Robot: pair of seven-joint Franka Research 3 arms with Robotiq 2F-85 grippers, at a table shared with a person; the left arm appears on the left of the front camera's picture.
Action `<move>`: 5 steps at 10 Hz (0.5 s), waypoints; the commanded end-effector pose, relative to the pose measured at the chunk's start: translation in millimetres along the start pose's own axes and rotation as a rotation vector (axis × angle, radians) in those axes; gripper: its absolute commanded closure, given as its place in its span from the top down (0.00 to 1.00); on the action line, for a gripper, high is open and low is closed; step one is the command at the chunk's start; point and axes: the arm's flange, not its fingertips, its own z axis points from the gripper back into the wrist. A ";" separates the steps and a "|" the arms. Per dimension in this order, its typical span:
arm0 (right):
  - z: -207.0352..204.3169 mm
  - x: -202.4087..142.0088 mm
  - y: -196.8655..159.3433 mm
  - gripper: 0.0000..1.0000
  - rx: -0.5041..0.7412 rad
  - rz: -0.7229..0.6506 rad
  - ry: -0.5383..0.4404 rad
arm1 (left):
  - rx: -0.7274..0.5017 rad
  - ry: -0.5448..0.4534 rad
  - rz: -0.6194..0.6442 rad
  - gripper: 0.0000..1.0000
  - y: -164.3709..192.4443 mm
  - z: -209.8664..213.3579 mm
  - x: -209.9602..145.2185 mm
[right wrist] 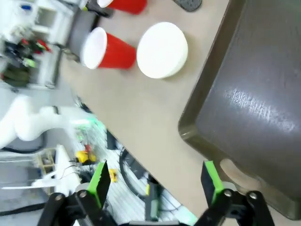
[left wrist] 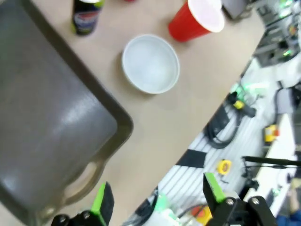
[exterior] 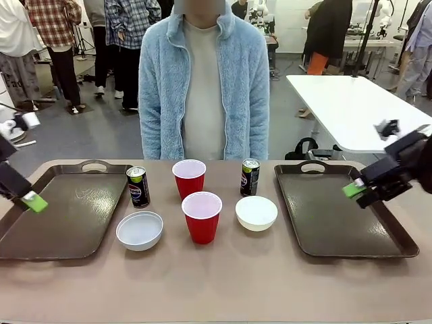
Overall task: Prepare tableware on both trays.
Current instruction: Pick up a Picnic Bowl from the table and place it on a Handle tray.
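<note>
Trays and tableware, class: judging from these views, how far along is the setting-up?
Done: nothing yet; the left tray and right tray hold no tableware. In hand: nothing; the left pincer and right pincer hang open, each near its own tray. Left: both red cups, both white bowls and both Pepsi cans stand on the table between the trays.

Looking down past the left gripper (left wrist: 157, 200), jaws spread wide with nothing between, onto a dark brown tray (left wrist: 51, 117) with its cut-out handle (left wrist: 82, 179) nearest, a white bowl (left wrist: 150, 63) near its rim, a red cup (left wrist: 195, 21) and Pepsi can (left wrist: 86, 16) beyond, blurred clutter (left wrist: 225, 122), perhaps cables, off the edge of the table (left wrist: 155, 136).
</note>
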 end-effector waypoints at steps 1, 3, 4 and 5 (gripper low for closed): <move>12.5 -0.9 -22.8 1.00 0.109 -0.051 -0.030 | -0.105 -0.058 0.098 1.00 43.3 10.5 -4.2; 29.6 -14.4 -45.6 1.00 0.143 -0.110 -0.075 | -0.140 -0.190 0.210 1.00 90.1 20.7 -31.0; 36.5 -21.4 -56.1 1.00 0.154 -0.140 -0.089 | -0.154 -0.222 0.240 1.00 101.5 21.7 -41.7; 42.6 -29.1 -64.5 1.00 0.174 -0.160 -0.112 | -0.159 -0.255 0.269 1.00 112.9 26.3 -52.8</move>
